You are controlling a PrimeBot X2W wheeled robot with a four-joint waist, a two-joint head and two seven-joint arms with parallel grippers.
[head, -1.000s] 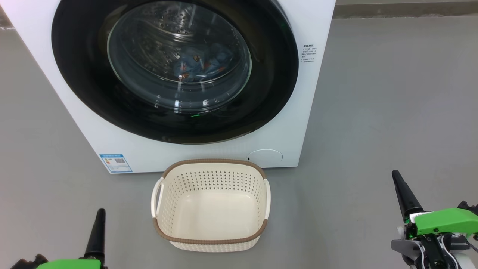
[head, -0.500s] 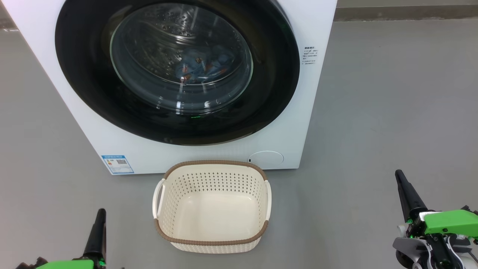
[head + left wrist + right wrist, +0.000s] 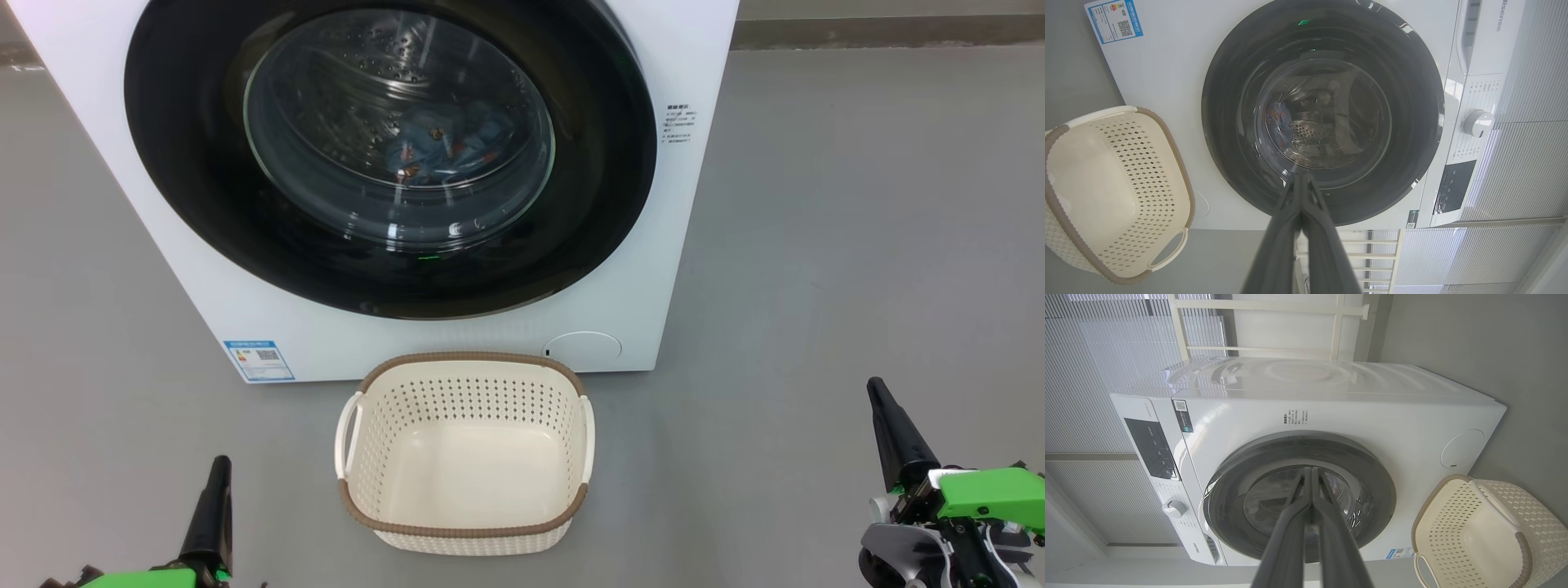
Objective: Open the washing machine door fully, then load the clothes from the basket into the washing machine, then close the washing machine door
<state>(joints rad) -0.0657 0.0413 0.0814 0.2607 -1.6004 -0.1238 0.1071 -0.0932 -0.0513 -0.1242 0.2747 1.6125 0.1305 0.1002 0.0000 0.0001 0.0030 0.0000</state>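
Pointing up the head view from its lower left corner: left gripper (image 3: 218, 469), two long dark fingers pressed together, nothing between them, green housing at the base. Opposite, lower right: right gripper (image 3: 880, 394), fingers likewise pressed together and leaning slightly inward, holding nothing. Both sit well apart from the other items.

Item: big white front-loading washing machine (image 3: 490, 343) on the grey floor (image 3: 816, 245). Its large round washing machine door (image 3: 188, 163), a glossy black ring around bulging clear glass, lies shut flush against the front. Contents, seen through the glass: perforated steel drum (image 3: 367, 49) holding a crumpled blue cloth with orange spots (image 3: 445, 143).

Item: small cream-white perforated plastic basket (image 3: 465, 357) with a brown woven-look rim, upright on the floor just before the machine, between the grippers. Its smooth pale bottom is fully exposed.
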